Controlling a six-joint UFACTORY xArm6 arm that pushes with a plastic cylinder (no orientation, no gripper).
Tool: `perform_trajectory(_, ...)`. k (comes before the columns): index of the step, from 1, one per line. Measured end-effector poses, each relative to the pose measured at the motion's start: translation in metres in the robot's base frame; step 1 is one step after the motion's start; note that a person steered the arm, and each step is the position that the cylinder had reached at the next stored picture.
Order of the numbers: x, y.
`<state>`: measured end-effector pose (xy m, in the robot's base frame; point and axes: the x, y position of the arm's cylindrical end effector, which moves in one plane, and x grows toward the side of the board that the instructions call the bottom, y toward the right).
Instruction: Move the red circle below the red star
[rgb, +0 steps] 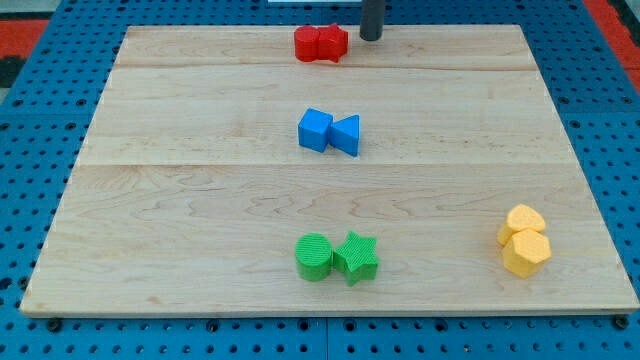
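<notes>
Two red blocks touch each other at the view's top centre. The left one (308, 43) looks like the red circle and the right one (333, 43) like the red star, though their shapes are hard to make out. My tip (371, 37) rests on the board just to the right of the right red block, a small gap apart from it. The dark rod rises out of the view's top.
A blue cube (314, 130) and a blue triangle (346, 135) touch at the board's middle. A green circle (314, 257) and a green star (356, 258) sit near the bottom centre. Two yellow blocks (524, 240) sit at the lower right. The wooden board (180, 200) lies on a blue pegboard.
</notes>
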<state>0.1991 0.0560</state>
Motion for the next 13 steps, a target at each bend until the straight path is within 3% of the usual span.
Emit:
perform_trajectory(4, -0.003, -0.147)
perform_trajectory(5, 0.040, -0.180)
perform_trajectory(6, 0.068, -0.168)
perform_trajectory(8, 0.084, -0.103)
perform_trajectory(9, 0.073, -0.145)
perform_trajectory(10, 0.036, -0.183)
perform_trajectory(11, 0.015, -0.158)
perform_trajectory(13, 0.051, -0.139)
